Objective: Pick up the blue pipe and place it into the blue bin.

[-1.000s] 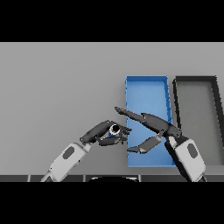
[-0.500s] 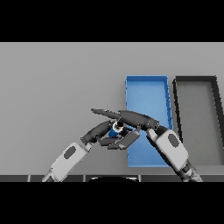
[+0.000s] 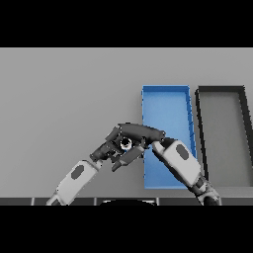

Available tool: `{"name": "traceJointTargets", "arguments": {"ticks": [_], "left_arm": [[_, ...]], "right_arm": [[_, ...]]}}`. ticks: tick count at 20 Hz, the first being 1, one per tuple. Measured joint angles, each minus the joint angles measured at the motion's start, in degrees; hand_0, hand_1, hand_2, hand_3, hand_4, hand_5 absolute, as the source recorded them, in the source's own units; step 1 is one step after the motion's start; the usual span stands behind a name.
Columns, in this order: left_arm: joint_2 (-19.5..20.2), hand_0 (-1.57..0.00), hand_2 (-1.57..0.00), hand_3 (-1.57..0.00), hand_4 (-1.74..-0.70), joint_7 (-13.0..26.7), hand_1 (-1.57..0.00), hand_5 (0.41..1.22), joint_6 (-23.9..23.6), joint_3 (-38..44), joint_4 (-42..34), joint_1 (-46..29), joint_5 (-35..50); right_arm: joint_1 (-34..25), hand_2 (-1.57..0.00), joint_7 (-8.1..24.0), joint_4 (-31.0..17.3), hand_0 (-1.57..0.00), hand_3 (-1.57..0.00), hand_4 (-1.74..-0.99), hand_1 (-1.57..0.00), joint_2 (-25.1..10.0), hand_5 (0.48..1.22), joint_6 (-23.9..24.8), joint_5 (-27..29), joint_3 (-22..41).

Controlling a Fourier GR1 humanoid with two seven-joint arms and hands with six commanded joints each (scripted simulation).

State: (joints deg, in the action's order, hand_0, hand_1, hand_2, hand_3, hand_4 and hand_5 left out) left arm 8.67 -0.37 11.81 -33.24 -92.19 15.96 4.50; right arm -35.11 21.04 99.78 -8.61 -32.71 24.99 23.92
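Fingers (image 3: 129, 156) of both hands curled round pipe (image 3: 126, 143).

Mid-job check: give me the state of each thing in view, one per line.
blue pipe: up off the table, left of the bin, mostly hidden between both hands
blue bin: empty, open
dark bin: empty, open
left hand: at the pipe, grip unclear
right hand: over the pipe, grip unclear

Both arms reach in from the lower edge and meet near the middle. The left hand (image 3: 107, 149) angles up to the right, its fingers curled. The right hand (image 3: 141, 133) lies across it from the right, fingers bent over the left hand's (the two hands touching).
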Motion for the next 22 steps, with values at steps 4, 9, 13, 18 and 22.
{"name": "traceJointTargets", "arguments": {"ticks": [4,9,13,18,22], "left_arm": [[-1.4,-1.57,-1.57,-1.51,-1.73,-1.1,-1.57,1.221,1.0,0.6,0.3,-1.0,-0.2],[-1.2,-1.57,-1.57,-1.44,-1.72,-0.5,-1.57,1.221,1.4,1.0,-0.3,-0.6,-0.2],[0.5,-0.84,-0.76,-0.77,-1.32,-1.5,-0.79,1.221,2.0,0.8,-0.5,-0.5,-3.4],[0.0,-0.27,-0.25,-0.25,-0.95,-3.0,-0.26,0.972,4.3,0.7,0.1,-0.2,-9.4],[-0.9,-0.11,-0.10,-0.10,-0.86,-0.1,-0.11,0.734,3.4,1.8,1.3,0.9,-9.0]], "right_arm": [[0.6,-1.46,-4.3,1.1,-1.45,-1.43,-1.436,-1.45,-1.3,1.068,-1.7,-3.2,1.0],[1.0,-1.53,-4.4,1.5,-1.53,-1.52,-1.475,-1.53,-1.3,1.171,-1.2,-0.5,1.4],[1.2,-1.56,-4.3,2.0,-1.56,-1.55,-1.484,-1.56,-1.7,1.201,0.0,-1.2,1.5],[0.8,-1.57,-3.9,2.2,-1.57,-1.56,-1.488,-1.57,-1.0,1.214,1.7,-2.4,2.0],[1.7,-1.57,-3.5,2.1,-1.57,-1.57,-1.487,-1.57,-0.9,1.218,1.8,-2.8,2.1]]}}
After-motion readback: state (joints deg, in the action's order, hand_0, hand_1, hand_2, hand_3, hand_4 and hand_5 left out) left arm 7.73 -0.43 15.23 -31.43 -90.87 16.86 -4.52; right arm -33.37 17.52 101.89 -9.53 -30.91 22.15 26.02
